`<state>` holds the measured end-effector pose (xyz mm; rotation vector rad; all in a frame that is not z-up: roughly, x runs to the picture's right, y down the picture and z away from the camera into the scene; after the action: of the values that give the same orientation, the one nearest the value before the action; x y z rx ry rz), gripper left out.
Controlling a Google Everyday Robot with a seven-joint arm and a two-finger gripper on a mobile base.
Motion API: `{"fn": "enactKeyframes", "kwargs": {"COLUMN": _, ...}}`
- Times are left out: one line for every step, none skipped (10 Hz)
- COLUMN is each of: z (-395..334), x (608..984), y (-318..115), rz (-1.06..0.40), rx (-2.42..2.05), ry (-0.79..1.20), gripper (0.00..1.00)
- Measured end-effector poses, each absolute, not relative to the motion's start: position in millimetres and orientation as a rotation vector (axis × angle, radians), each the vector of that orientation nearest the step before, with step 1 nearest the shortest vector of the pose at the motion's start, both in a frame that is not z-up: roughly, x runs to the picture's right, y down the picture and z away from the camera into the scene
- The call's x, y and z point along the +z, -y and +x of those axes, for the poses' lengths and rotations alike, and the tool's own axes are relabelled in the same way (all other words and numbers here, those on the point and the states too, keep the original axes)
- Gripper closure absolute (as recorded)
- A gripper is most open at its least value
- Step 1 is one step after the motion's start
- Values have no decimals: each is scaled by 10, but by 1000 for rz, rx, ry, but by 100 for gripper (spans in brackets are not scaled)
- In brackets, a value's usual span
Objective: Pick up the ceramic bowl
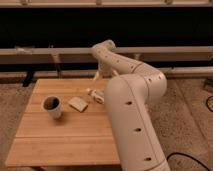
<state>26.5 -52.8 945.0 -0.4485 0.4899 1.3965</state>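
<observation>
The orange-red ceramic bowl does not show in the camera view; my big white arm [132, 115] covers the right part of the wooden table [60, 142]. The arm reaches from the lower right up to the back, then bends down. My gripper [98, 76] hangs at its end over the table's far edge, right of the middle. Nothing shows in it.
A white cup with a dark inside [51, 107] stands on the left of the table. A flat tan piece [78, 104] lies beside it, and a small pale item [95, 94] lies under the gripper. A low rail [45, 52] and a dark wall run behind.
</observation>
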Motion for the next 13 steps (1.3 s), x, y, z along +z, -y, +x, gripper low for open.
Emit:
{"fn": "enactKeyframes", "kwargs": {"z": 410, "x": 9432, "y": 483, "rz": -438, "rx": 1429, "ry": -499, "gripper": 7}}
{"fn": "enactKeyframes", "kwargs": {"z": 523, "x": 9432, "y": 445, "rz": -432, "rx": 1457, "ry": -504, "gripper": 7}}
{"fn": "enactKeyframes", "kwargs": {"z": 638, "x": 9471, "y": 411, "rz": -428, "rx": 1491, "ry": -509, "gripper": 7}}
{"fn": "enactKeyframes", "kwargs": {"z": 691, "x": 9549, "y": 367, "rz": -429, "rx": 1511, "ry": -515, "gripper": 7}}
{"fn": "enactKeyframes", "kwargs": {"z": 712, "x": 9593, "y": 368, "rz": -430, "rx": 1522, "ry": -515, "gripper": 7}}
{"fn": "enactKeyframes", "kwargs": {"z": 736, "x": 9652, "y": 357, "rz": -434, "rx": 1536, "ry": -521, "gripper": 7}}
{"fn": "enactKeyframes", "kwargs": {"z": 806, "x": 9697, "y": 342, "rz": -433, "rx": 1551, "ry": -535, "gripper": 7}}
{"fn": "enactKeyframes", "kwargs": {"z": 875, "x": 9743, "y": 299, "rz": -436, "rx": 1561, "ry": -550, "gripper": 7}}
{"fn": "enactKeyframes", "kwargs": {"z": 935, "x": 9780, "y": 242, "rz": -442, "rx": 1573, "ry": -566, "gripper": 7}}
{"fn": "enactKeyframes", "kwargs": {"z": 975, "x": 9807, "y": 185, "rz": -450, "rx": 1582, "ry": -581, "gripper": 7}}
{"fn": "enactKeyframes", "kwargs": {"z": 1020, "x": 9821, "y": 117, "rz": -458, "rx": 1592, "ry": -598, "gripper": 7}}
{"fn": "enactKeyframes", "kwargs": {"z": 1090, "x": 9837, "y": 19, "rz": -466, "rx": 1604, "ry": -620, "gripper": 7}}
{"fn": "enactKeyframes", "kwargs": {"z": 1126, "x": 9841, "y": -50, "rz": -474, "rx": 1612, "ry": -635, "gripper": 7}}
